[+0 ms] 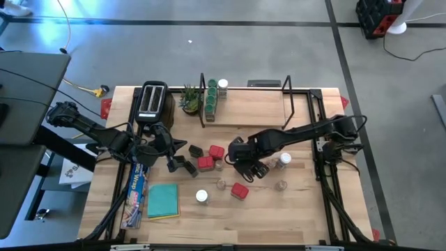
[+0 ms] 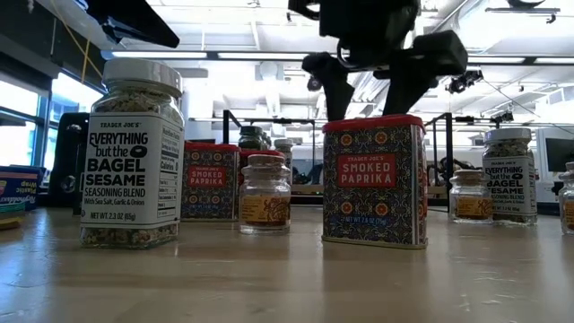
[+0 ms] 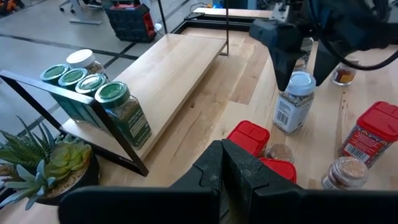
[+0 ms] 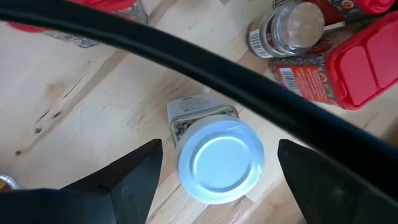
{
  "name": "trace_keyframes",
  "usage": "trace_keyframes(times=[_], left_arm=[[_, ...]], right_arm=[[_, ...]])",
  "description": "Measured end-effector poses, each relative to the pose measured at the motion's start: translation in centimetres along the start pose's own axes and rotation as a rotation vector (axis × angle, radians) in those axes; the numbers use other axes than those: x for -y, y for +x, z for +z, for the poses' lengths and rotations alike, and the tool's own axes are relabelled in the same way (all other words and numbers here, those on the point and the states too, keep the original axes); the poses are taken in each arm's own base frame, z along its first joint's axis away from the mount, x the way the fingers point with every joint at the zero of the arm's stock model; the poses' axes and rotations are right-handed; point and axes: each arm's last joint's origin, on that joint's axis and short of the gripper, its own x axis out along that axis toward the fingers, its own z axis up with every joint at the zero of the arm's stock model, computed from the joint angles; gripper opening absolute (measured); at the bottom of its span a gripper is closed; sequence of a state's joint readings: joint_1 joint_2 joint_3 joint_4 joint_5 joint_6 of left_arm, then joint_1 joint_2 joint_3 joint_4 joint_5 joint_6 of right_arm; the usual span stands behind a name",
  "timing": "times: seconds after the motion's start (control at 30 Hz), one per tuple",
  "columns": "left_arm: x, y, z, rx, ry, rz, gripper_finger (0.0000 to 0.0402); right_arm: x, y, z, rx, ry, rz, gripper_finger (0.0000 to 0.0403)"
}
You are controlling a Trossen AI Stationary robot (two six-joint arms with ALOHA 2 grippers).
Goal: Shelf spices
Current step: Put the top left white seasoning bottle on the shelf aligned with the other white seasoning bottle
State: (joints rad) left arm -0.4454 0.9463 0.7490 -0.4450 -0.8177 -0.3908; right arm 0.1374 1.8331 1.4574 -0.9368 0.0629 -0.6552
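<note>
My right gripper (image 4: 214,165) hangs with its dark fingers (image 4: 134,168) spread wide on either side of a white-lidded glass jar of seasoning (image 4: 217,158), which stands upright on the light wooden table (image 1: 279,209); I hold nothing, and neither finger touches the lid. Red paprika tins (image 4: 357,65) and a small clear jar (image 4: 286,28) stand just beside it. My left gripper (image 3: 222,168) waits over the table's left side near the black toaster (image 1: 152,101), fingers pressed together and empty. The light-wood shelf with black metal ends (image 1: 258,108) already carries green-lidded jars (image 3: 121,112) and one white-lidded jar (image 3: 84,60) at its end by the small potted plant (image 1: 189,100)
</note>
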Motion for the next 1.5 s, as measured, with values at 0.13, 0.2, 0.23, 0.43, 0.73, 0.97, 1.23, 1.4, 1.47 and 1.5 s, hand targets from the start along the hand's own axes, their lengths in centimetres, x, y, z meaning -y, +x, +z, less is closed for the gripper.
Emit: trace_keyframes(times=[0.13,0.2,0.23,0.43,0.73,0.97,1.23,1.4,1.47,1.5], left_arm=[[0.0,0.0,0.0,0.001,-0.001,0.0,0.0003],[0.0,0.0,0.0,0.0,-0.001,0.0,0.0003],[0.0,0.0,0.0,0.001,-0.001,0.0,0.0003],[0.0,0.0,0.0,0.0,-0.001,0.0,0.0003],[0.0,0.0,0.0,0.001,0.0,0.0,0.0003],[0.0,0.0,0.0,0.002,-0.002,0.001,0.0003],[0.0,0.0,0.1,0.006,-0.006,-0.002,0.0003],[0.0,0.0,0.1,0.007,-0.006,0.002,0.0003],[0.0,0.0,0.1,0.007,-0.006,0.002,0.0003],[0.0,0.0,0.1,0.007,-0.005,0.002,0.0003]], right_arm=[[0.3,0.5,-0.2,-0.004,0.012,0.023,0.0294],[0.4,0.8,-0.3,-0.011,0.017,0.028,0.0278],[0.5,0.8,-0.4,-0.009,0.022,0.028,0.0269],[0.8,0.8,-0.3,0.004,0.104,0.022,0.0197],[4.0,-2.9,-0.6,0.048,0.353,-0.017,0.0195],[10.1,-7.0,-4.4,0.065,0.622,-0.204,0.0195],[16.9,-5.2,-10.4,0.034,0.872,-0.217,0.0195],[19.3,-3.2,-11.9,0.027,0.889,-0.192,0.0195],[19.8,-2.5,-12.3,0.021,0.895,-0.186,0.0195],[20.0,-2.3,-12.5,0.02,0.898,-0.186,0.0195]])
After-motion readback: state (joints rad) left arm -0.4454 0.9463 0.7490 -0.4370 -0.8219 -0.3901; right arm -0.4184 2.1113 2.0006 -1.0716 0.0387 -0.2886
